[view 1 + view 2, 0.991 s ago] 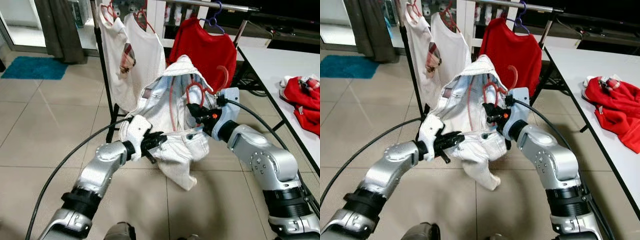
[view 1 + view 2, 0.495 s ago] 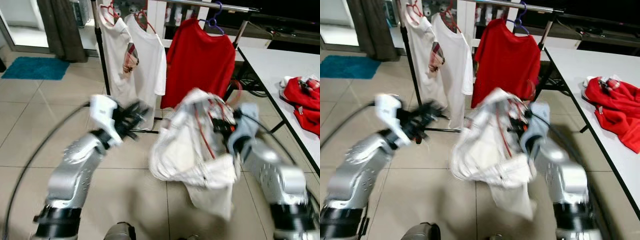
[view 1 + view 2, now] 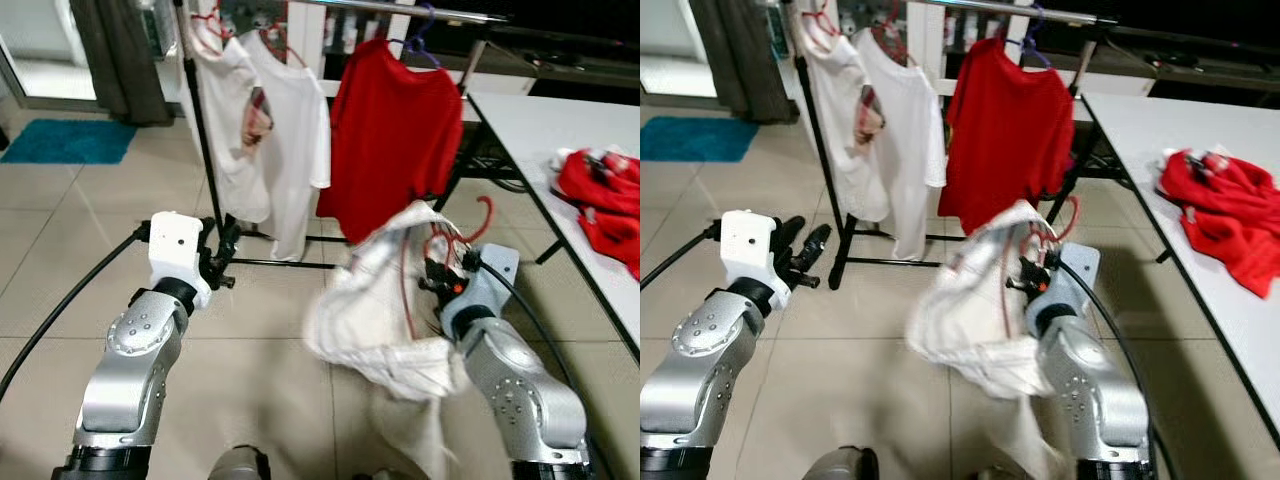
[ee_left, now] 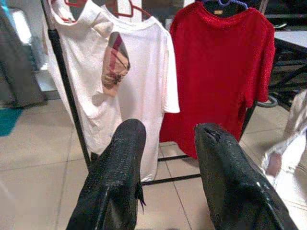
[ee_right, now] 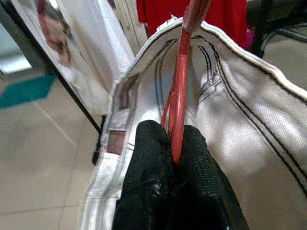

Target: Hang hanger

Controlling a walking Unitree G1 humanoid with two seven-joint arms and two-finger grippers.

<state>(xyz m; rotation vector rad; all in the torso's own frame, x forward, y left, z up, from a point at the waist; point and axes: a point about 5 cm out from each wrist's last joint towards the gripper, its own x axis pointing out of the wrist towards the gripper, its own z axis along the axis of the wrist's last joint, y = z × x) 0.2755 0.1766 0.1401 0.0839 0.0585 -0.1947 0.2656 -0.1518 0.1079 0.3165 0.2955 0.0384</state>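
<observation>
Pinching the red hanger [image 5: 181, 103] with my right gripper [image 5: 173, 163], white garment [image 3: 375, 300] on it, low before the clothes rail [image 3: 400, 8]; hooking it there remains. My left gripper [image 4: 168, 143] is open, empty.

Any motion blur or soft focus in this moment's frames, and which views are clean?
Left eye view: white garment on the red hanger smeared, rack sharp. Right eye view: same smear around the right gripper. Left wrist view: left gripper fingers sharp, shirts clear. Right wrist view: crisp hanger, background soft.
</observation>
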